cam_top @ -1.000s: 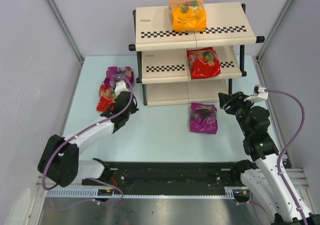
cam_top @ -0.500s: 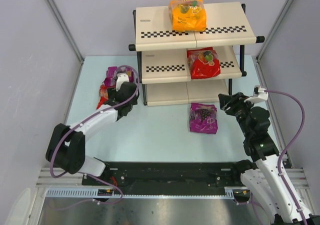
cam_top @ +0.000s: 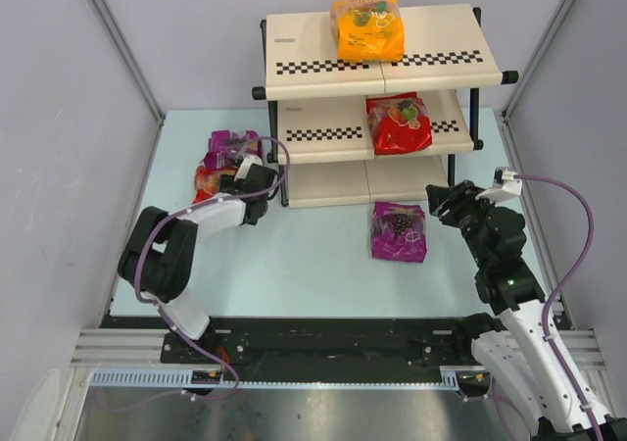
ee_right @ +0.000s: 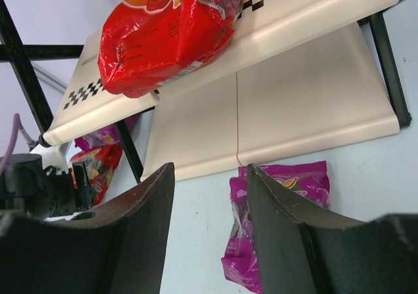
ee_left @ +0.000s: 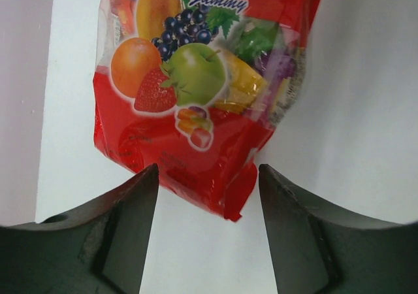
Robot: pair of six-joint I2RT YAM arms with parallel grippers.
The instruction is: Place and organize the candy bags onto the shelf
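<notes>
We see left gripper [ee_left: 209, 176] spread at the glossy red plastic fruit pouch [ee_left: 189, 104], right gripper [ee_right: 210, 176] spread, empty.

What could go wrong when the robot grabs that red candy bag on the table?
The left arm's open jaws straddle only the thin bottom end of the red bag, so the glossy pouch might slip out. It lies against a purple bag, which could get dragged along. Another red bag overhangs the middle shelf at its front edge and might get knocked off.
</notes>
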